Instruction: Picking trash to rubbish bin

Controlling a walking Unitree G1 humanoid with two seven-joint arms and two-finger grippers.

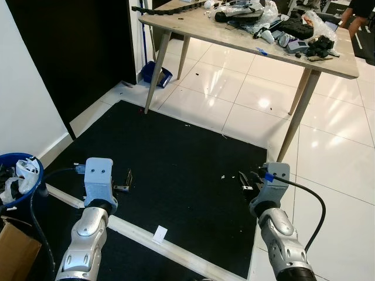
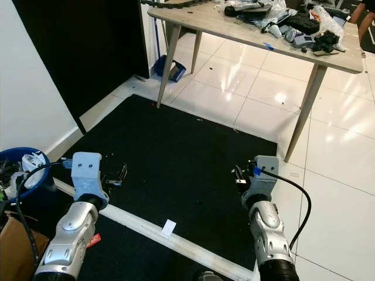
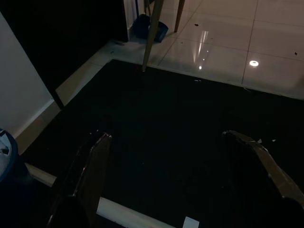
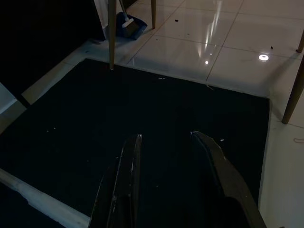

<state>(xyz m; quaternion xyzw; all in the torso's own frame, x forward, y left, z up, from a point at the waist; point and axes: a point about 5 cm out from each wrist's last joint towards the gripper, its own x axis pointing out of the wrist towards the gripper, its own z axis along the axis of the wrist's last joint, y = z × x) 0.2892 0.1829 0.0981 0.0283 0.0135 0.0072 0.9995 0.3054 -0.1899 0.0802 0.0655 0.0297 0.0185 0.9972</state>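
A blue rubbish bin (image 1: 34,177) holding crumpled white and dark trash stands at my far left beside the wall. A small white scrap of paper (image 1: 159,235) lies on a pale strip (image 1: 193,257) that crosses the black mat (image 1: 176,152); tiny white crumbs (image 1: 222,175) dot the mat. My left gripper (image 1: 124,181) hovers high over the mat, right of the bin, open wide with nothing between its fingers (image 3: 95,161). Over the mat's right edge, my right gripper (image 1: 245,180) is open with a narrower gap, also empty (image 4: 167,136).
A wooden table (image 1: 234,36) piled with clutter stands ahead, its legs (image 1: 296,117) on white tiles. A blue dustpan (image 1: 157,75) leans near the dark wall panel. A cardboard box (image 1: 14,252) sits below the bin. A person (image 1: 357,14) stands at the far right.
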